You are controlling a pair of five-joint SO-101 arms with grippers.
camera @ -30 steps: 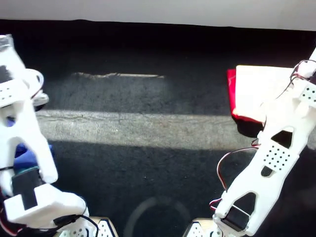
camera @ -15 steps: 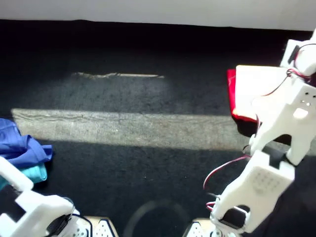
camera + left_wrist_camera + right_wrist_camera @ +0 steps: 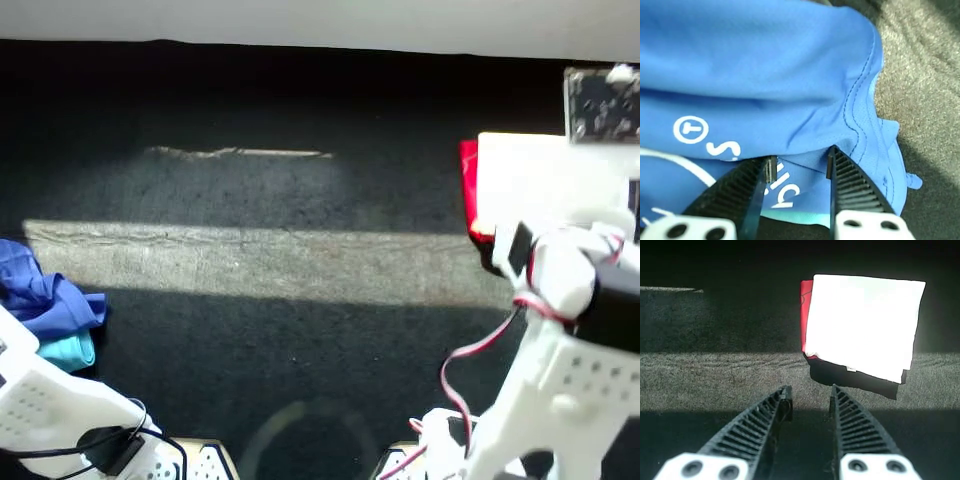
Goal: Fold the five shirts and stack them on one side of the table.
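Showing five shirts: three lying folded in one pile at the far right, namely white shirt (image 3: 530, 185) on top, red shirt (image 3: 467, 190) beneath, black shirt (image 3: 840, 377) lowest; two lying crumpled at the left, namely blue shirt (image 3: 40, 295) and teal shirt (image 3: 65, 350). Showing two arms, left arm (image 3: 60, 410) and right arm (image 3: 570, 380), and two grippers, left gripper (image 3: 800, 164) and right gripper (image 3: 810, 390).

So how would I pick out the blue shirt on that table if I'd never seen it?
Look at the dark table and follow the sunlit strip to its left edge. The blue shirt lies there in a crumpled heap over a turquoise one; unlike the white shirt folded flat on the right, it is rumpled and bears white print.
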